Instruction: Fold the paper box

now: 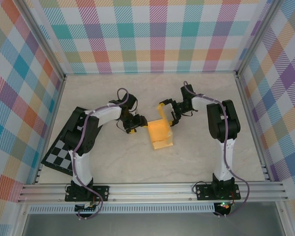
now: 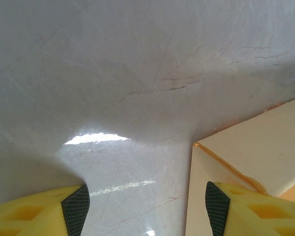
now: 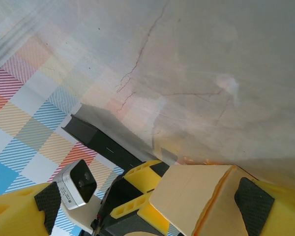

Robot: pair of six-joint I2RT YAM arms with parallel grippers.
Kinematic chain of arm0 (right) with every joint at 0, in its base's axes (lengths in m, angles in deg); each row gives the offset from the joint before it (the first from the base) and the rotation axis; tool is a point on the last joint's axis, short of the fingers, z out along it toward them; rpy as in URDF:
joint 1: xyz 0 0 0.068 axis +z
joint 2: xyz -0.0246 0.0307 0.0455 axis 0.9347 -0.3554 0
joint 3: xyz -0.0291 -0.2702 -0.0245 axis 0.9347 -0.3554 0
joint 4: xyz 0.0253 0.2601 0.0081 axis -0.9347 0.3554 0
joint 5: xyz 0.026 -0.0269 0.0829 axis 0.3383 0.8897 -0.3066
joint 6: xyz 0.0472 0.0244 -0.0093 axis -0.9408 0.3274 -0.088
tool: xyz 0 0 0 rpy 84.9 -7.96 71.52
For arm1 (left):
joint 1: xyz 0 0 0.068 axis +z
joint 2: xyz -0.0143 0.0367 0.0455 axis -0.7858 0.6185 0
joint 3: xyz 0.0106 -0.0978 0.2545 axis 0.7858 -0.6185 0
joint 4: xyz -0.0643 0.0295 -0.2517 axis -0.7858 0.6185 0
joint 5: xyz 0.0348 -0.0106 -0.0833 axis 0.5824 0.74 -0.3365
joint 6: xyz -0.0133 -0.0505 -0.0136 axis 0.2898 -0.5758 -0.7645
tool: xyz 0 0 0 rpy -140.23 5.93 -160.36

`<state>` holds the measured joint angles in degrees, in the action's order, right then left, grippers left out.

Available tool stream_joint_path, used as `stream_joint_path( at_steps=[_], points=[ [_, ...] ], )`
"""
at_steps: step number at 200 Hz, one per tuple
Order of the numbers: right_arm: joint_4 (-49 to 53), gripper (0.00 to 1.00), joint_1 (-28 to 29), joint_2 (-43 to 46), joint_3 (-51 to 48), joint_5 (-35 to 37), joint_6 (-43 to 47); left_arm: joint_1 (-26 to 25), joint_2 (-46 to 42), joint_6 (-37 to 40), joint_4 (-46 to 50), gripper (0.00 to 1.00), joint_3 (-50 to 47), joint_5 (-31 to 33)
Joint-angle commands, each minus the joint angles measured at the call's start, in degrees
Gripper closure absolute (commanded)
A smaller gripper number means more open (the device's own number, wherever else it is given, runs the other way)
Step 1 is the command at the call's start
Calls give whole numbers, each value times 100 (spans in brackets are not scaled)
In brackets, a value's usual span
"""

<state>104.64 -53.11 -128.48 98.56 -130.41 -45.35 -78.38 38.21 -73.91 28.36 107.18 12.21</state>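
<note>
Though parted wide, clamps nothing at the left gripper point(image 2: 145, 206): shows bare pale table point(image 2: 137, 73) between two yellow fingers point(image 2: 29, 216) with black pads turned inward. Meets a cream corner of the paper box point(image 2: 255, 147) at the finger on the view's right; cannot tell whether pad and card touch.

Stands wide too at the right gripper point(image 3: 150, 204). Brackets a pale card flap of the box, upright between the fingers point(image 3: 285, 211) and close beside the pad on the view's right, not pinched from both sides. Beyond the flap, takes in the left gripper's yellow-and-black body and a small silver camera point(image 3: 78, 183) on its wrist.

From above, places the box near the middle of the table, yellow-orange, partly folded, with one flap raised at its far end. Puts the left gripper at the box's left edge and the right gripper at the raised flap, on the far right. Farther out, shows a black-and-white checkered board point(image 1: 64, 152) at the table's left side, partly hidden by the left arm and well apart from the box. Ends in walls point(image 1: 152, 34) of pastel plaid on three sides.
</note>
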Motion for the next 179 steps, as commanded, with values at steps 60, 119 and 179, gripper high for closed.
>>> stream_joint_path(
  at_steps=[60, 119, 179],
  points=[
    [473, 6, 87, 16, 131, 30, 277, -345, 140, 450, -1177, 31, -216, -499],
    [1381, 5, -222, 205, 663, 373, 1062, 78, -681, 710, -1282, 29, -861, -453],
    [1823, 4, -514, 883, 427, 857, 1352, 421, -1241, 1414, -921, 29, -566, -302]
  ],
)
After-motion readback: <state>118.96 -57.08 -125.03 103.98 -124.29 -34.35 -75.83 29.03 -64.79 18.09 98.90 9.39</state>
